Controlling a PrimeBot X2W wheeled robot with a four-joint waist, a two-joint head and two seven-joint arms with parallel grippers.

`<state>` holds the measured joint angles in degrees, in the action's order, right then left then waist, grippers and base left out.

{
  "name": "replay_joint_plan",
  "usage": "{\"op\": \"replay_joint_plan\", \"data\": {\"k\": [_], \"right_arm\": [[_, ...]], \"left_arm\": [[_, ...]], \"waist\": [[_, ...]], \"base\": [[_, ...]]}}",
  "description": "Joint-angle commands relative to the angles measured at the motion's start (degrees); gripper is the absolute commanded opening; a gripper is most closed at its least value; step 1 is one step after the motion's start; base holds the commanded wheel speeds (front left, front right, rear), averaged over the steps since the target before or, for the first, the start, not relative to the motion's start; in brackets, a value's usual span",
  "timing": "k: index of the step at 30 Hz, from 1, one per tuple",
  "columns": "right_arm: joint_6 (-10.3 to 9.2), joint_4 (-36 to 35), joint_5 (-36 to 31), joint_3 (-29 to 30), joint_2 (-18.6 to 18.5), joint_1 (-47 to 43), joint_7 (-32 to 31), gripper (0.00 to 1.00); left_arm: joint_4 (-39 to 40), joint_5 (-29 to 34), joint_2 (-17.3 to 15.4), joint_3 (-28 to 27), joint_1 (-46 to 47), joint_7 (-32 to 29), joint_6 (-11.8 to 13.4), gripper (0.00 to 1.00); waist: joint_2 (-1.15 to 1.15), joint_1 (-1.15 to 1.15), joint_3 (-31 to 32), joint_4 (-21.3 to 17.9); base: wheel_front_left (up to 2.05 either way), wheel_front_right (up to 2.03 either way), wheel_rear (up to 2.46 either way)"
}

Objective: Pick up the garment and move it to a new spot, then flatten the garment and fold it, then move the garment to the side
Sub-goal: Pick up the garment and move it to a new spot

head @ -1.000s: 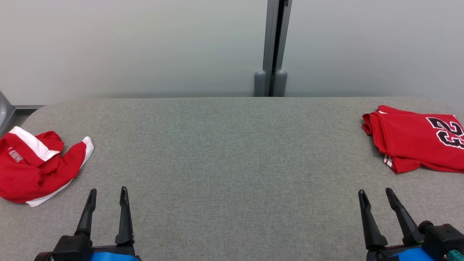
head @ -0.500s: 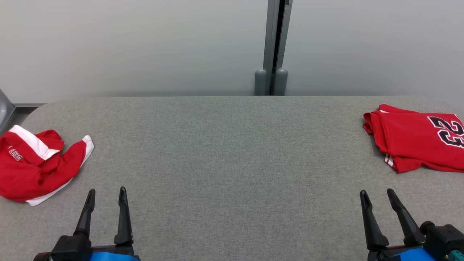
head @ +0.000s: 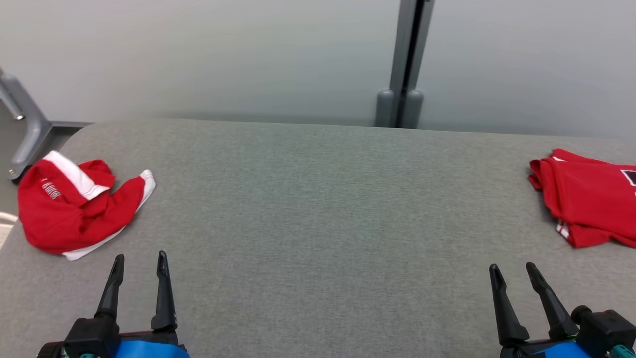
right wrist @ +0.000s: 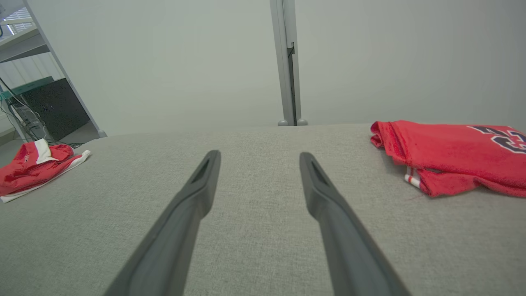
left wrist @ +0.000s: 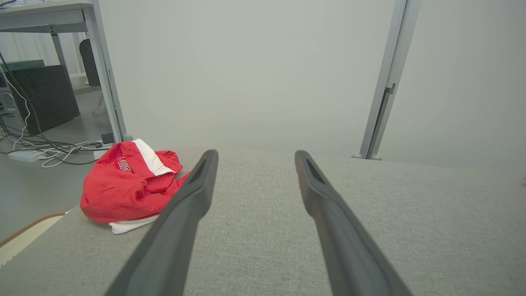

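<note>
While the grey padded table [head: 318,199] carries a folded red jersey [head: 586,199] at its right edge, the crumpled red garment [head: 69,214] lies at the left edge, long axis roughly across the table, white-trimmed end pointing toward the middle, and the left gripper [head: 139,254] and right gripper [head: 512,265] stand released, holding nothing.

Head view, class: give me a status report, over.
Left pincer open, right pincer open, both empty. Crumpled garment lies left, untouched. Nothing blocks it.
</note>
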<state>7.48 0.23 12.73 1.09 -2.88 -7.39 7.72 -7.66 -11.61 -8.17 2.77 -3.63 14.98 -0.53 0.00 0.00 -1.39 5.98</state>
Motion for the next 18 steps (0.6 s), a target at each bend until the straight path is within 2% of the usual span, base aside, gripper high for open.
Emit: {"op": "replay_joint_plan", "data": {"k": [1, 18], "right_arm": [[0.03, 0.2, 0.3, 0.0, 0.0, 0.1, 0.4, 1.0], [0.03, 1.7, -0.1, -0.8, 0.0, 0.9, 0.2, 1.0]], "left_arm": [[-0.1, -0.2, -0.3, 0.0, 0.9, 0.2, 0.1, 1.0], [0.1, -1.2, -1.1, -1.2, 0.5, 0.1, 1.5, 1.0]], "waist": [[0.0, 0.0, -0.8, 1.4], [0.0, 0.0, -1.6, 13.9]], "base": [[0.0, 0.0, 0.0], [0.0, 0.0, 0.0]]}}
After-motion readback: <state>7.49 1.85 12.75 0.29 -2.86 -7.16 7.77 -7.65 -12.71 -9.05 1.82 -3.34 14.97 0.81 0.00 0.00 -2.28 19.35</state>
